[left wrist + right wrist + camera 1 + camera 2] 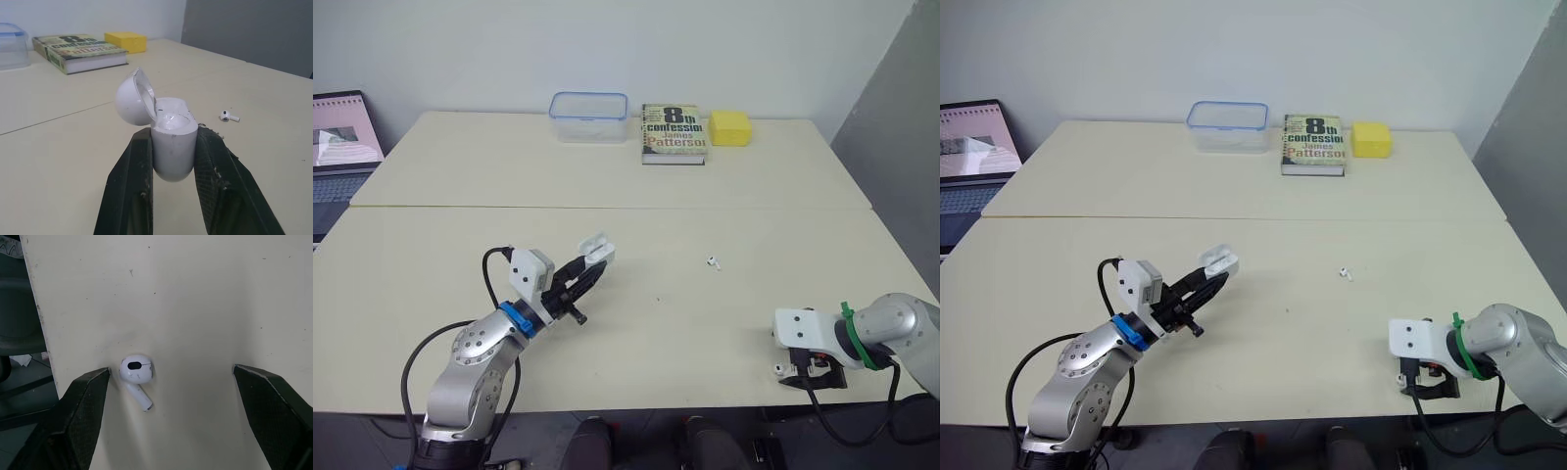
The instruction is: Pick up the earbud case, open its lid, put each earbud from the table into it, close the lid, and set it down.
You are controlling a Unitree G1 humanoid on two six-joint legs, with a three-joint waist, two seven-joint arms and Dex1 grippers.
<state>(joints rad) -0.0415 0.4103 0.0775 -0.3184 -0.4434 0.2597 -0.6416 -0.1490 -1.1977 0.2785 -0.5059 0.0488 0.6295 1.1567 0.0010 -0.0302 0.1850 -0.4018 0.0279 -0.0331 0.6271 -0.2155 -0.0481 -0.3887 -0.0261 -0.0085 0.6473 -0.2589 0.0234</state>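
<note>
Your left gripper [590, 269], nearest you on the left, has its two black fingers clamped on the lower body of the earbud case [172, 147], holding it upright and clear of the table [460, 225]. The case is white, glossy and rounded. Its lid [132, 100] is swung back on the hinge, so the mouth faces up. The wells look empty, though the angle is too shallow to be sure.

Right of the case, near the middle of the table and well apart from both grippers, one earbud [714, 262] lies on its side. Further right, at the table's front edge, your right gripper [171, 372] hangs over the second earbud [136, 372] with its fingers spread wide. The bud lies flat between them, just beside one finger and well off the other.

I'd judge you are at the loading step: case lifted, lid open, both buds yet to go in. Next, centre the right fingers on that bud and pinch lightly, since it is small, smooth and likely to skid toward the edge. Then carry it to the case.

At the left side sits a laptop, and along the far side a clear plastic container [589, 116], a hardcover book [674, 132] and a yellow block [730, 127].
</note>
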